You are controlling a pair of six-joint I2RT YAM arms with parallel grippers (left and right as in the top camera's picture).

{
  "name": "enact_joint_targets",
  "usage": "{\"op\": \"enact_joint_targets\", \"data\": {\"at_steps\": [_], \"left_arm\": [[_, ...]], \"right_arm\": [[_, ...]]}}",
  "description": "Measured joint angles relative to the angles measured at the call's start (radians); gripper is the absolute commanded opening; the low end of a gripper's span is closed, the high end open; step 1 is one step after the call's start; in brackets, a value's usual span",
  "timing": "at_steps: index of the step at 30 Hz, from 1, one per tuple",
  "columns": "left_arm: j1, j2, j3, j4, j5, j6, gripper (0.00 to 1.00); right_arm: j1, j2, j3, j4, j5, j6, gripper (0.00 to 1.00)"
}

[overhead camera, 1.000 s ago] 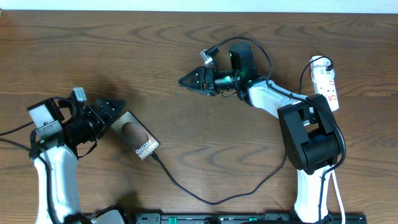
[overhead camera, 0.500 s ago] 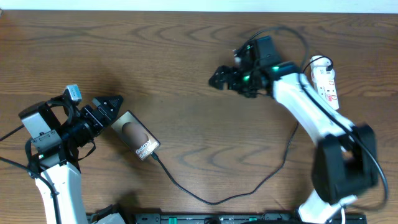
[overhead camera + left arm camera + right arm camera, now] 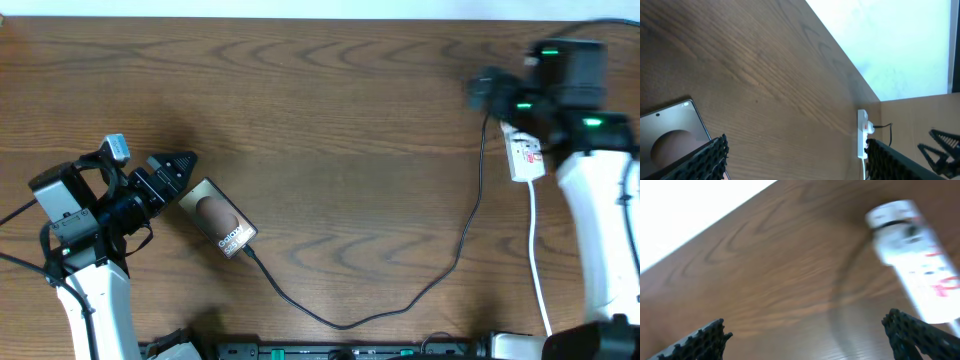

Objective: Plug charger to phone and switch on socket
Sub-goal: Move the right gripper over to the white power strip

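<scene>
Currently hovering just beside the phone with the left gripper, jaws spread wide, gripping nothing. Swiftly moving near the far end of the socket with the right gripper, blurred, jaws fully apart and empty. Lying flat on the table, the phone, charger tip touching its lower end, cable curving away toward the socket.

Bright, even light with soft shadows on the surface. Right wrist view blurs heavily, smearing the socket; its corner seems overexposed.
</scene>
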Motion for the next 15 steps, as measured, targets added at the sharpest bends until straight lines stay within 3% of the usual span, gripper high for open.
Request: {"op": "enact_joint_targets", "data": {"at_steps": [8,15], "left_arm": [[0.0,0.0,0.0,0.0,-0.006,0.0,0.86],[0.0,0.0,0.0,0.0,-0.008,0.0,0.86]], "right_arm": [[-0.375,0.07,0.0,-0.007,-0.346,-0.168,0.99],[-0.478,0.246,0.056,-0.091,-0.472,-0.325,0.99]]}}
